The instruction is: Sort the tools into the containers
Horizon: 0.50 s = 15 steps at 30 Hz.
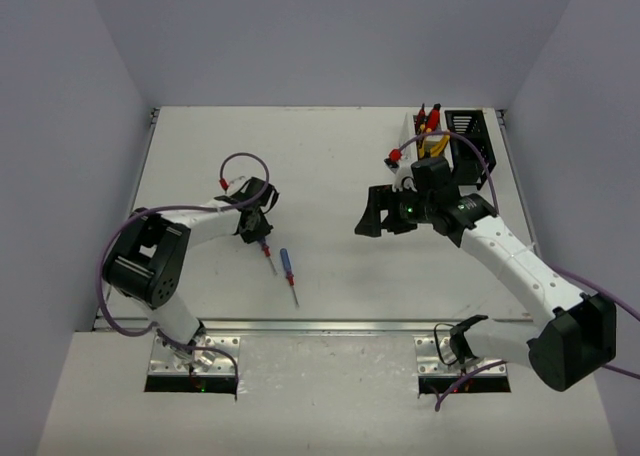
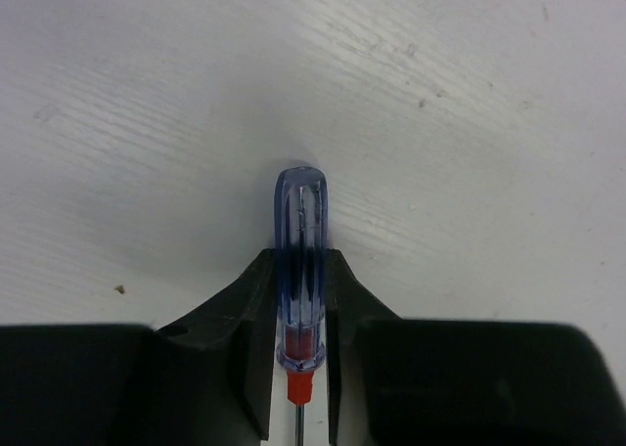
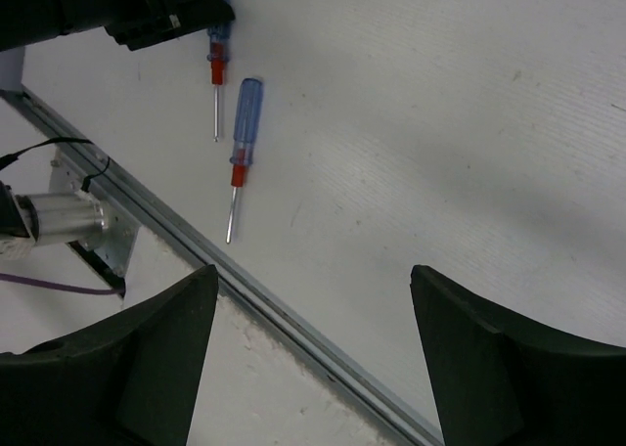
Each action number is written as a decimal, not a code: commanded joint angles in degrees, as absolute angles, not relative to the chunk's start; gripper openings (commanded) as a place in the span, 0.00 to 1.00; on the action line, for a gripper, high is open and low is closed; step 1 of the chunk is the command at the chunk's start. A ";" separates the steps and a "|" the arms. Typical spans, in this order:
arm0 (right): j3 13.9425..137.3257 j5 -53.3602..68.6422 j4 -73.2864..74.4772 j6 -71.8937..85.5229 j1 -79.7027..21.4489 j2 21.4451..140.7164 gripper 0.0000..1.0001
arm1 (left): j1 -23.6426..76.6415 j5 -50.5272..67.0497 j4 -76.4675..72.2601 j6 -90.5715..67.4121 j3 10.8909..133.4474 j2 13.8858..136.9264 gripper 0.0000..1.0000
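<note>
The white table (image 1: 330, 156) carries everything. Seen from overhead, the black slotted plastic bin (image 1: 470, 141) sits in its 1 o'clock corner. The white slotted bin (image 1: 409, 136) is close at that bin's 9 o'clock side, already holding yellow-handled pliers (image 1: 432, 141) and a few red-tipped tools. The right gripper (image 1: 385, 214) hangs at about 7 o'clock of the bins, jaws spread wide with nothing between them. The left gripper (image 2: 300, 304), at about 9 o'clock of the table's middle, is down at the surface. Its jaws are pinching the thin screwdriver with a clear blue handle and red collar (image 2: 300, 260), around the middle of the handle. A second screwdriver (image 1: 288, 273) of the same kind lies loose just beside it at about 4 o'clock, well apart from the bins. The pinch looks risky: part of the smooth round handle juts past the fingers, so on lifting it could swivel or slip out. A drag rather than a clean lift might nudge the loose neighbour and roll it toward the 6 o'clock edge. The carry to 1 o'clock crosses the right arm's space, so a clash is possible. The thin shaft could also snag in a bin slot.
</note>
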<state>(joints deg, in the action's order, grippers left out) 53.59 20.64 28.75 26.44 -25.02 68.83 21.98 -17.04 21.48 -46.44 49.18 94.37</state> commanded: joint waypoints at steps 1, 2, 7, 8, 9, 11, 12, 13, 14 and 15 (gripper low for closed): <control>49.91 33.78 17.22 29.78 -25.21 67.75 0.84 | 20.79 -21.66 22.12 -42.21 46.44 86.67 0.00; 48.27 37.70 12.64 30.97 -25.34 67.87 0.86 | 21.00 -22.05 21.39 -40.96 45.93 84.58 0.00; 47.34 45.22 -3.06 38.51 -26.81 71.27 0.89 | 25.04 -12.86 8.65 -32.62 40.85 67.99 0.00; 47.58 46.02 -5.27 40.29 -26.92 71.61 0.89 | 25.67 -9.90 3.58 -31.78 38.60 65.53 0.00; 47.80 46.64 -9.38 42.52 -26.98 72.22 0.88 | 26.84 -4.40 -3.27 -30.22 35.65 62.80 0.00; 47.81 44.67 -14.06 47.02 -26.98 71.64 0.88 | 28.17 2.71 -9.12 -28.32 32.60 57.79 0.00; 48.14 43.05 -15.00 47.99 -27.02 71.41 0.87 | 28.46 5.48 -12.76 -28.02 30.53 55.83 0.00; 48.60 41.32 -15.82 48.86 -27.06 71.23 0.87 | 28.69 8.58 -16.60 -27.74 28.25 53.78 0.00; 49.84 39.40 -15.51 49.04 -27.31 71.31 0.86 | 28.74 10.78 -20.76 -27.51 26.22 52.64 0.00; 50.92 38.68 -14.85 48.93 -27.59 71.48 0.85 | 28.74 13.02 -23.99 -27.37 24.88 51.79 0.00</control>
